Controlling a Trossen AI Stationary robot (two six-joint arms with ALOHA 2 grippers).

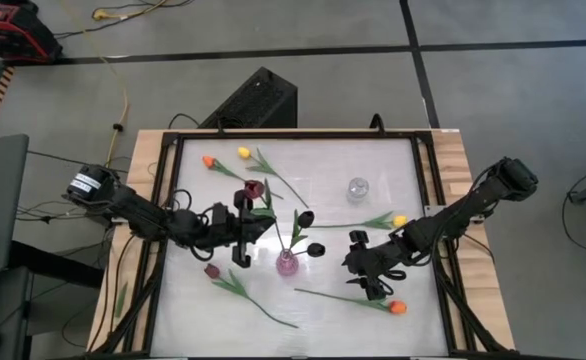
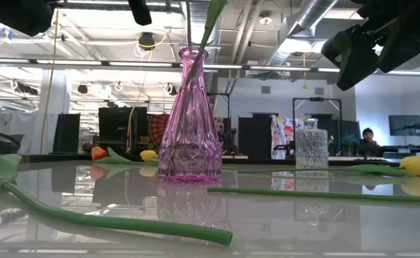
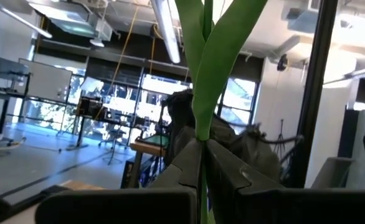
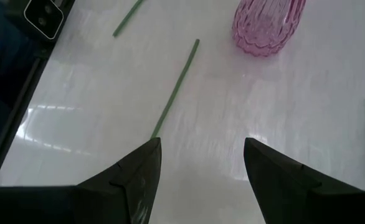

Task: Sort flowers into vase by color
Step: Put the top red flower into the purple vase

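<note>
A pink glass vase (image 1: 287, 262) (image 2: 190, 122) stands mid-table with two dark tulips (image 1: 304, 218) in it. Just left of it, my left gripper (image 1: 249, 224) (image 3: 202, 163) is shut on a maroon tulip (image 1: 253, 188), whose green leaves (image 3: 213, 56) rise past the fingers. My right gripper (image 1: 373, 276) (image 4: 201, 146) hangs open above the table, right of the vase, with nothing between its fingers. Loose flowers lie flat on the table: orange (image 1: 208, 161) and yellow (image 1: 243, 152) at the far left, maroon (image 1: 212, 270) near left, yellow (image 1: 400, 221) and orange (image 1: 398, 307) at the right. My left gripper pinches the maroon tulip's thin green stem (image 3: 202, 149) between its two fingers, just below where the leaves branch off. The fingers come from the table's left, slanting a little upward. The flower is lifted clear of the table, with its head toward the far side.
A clear glass vase (image 1: 358, 188) (image 2: 311, 147) stands far right of centre. A long green stem (image 4: 175, 87) lies on the table between my right gripper and the pink vase. A dark frame (image 1: 163, 150) runs around the white tabletop.
</note>
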